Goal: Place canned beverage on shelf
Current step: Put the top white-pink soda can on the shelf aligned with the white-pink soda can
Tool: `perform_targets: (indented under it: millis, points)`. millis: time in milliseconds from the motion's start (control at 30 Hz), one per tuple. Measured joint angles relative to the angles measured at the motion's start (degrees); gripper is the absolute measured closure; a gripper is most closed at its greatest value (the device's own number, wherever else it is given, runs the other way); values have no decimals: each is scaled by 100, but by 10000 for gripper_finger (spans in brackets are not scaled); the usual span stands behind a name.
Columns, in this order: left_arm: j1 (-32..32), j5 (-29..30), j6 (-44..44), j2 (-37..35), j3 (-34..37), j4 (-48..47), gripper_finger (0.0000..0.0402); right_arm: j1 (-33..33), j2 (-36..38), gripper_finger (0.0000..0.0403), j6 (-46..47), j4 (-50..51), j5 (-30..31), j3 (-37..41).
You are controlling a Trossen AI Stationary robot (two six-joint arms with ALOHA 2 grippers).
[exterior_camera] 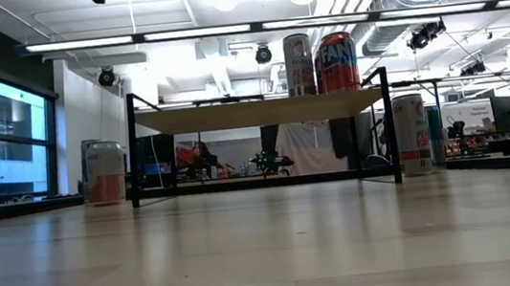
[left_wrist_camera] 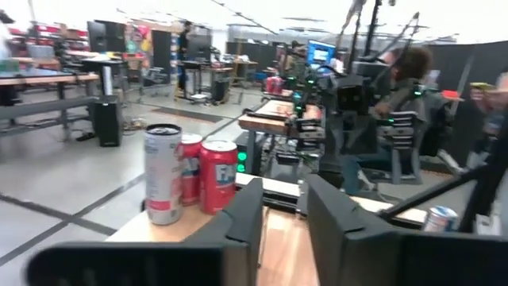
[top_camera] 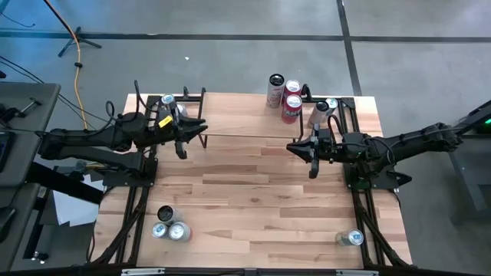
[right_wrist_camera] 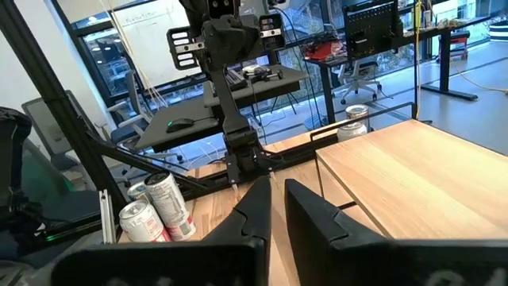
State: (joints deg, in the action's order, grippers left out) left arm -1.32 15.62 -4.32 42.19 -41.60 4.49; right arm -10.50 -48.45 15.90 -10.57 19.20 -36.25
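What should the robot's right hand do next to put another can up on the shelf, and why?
Probably the right gripper should open its shut fingers and swing toward the pale can standing on the table beside the shelf. The gripper holds nothing, and that can looks like the nearest one not yet on the shelf.

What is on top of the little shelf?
Three cans stand together at one end of the shelf: one pale can and two red ones. In the low view one red can hides the other, so only one red can shows there.
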Motion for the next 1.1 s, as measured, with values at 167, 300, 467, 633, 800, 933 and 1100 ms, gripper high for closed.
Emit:
perform_targets:
  millis: [167, 300, 467, 633, 800, 933, 1100]
  points:
    - [1, 327, -113, 0, 0, 7, 261, 0, 0, 298, 430, -1, 616, -2]
    - [0, 498, -279, 0, 0, 5, 203, 0, 0, 197, 607, -2, 857, -2]
    - [0, 608, -297, 0, 0, 2, 151, 2, 0, 74, 975, -19, 1082, 0]
    - [0, 675, -299, 0, 0, -2, 130, 2, -2, 9, 972, -407, 1080, 0]
    - [0, 673, -299, 0, 0, -4, 130, 110, -1, 8, 1547, 252, 1808, -860]
    - [0, 673, -304, 0, 0, -6, 130, 678, -50, 9, 2553, 2972, 2529, -2368]
    - [0, 673, -304, 0, 0, -21, 130, 1845, -302, 9, 3820, 6599, 2636, -4004]
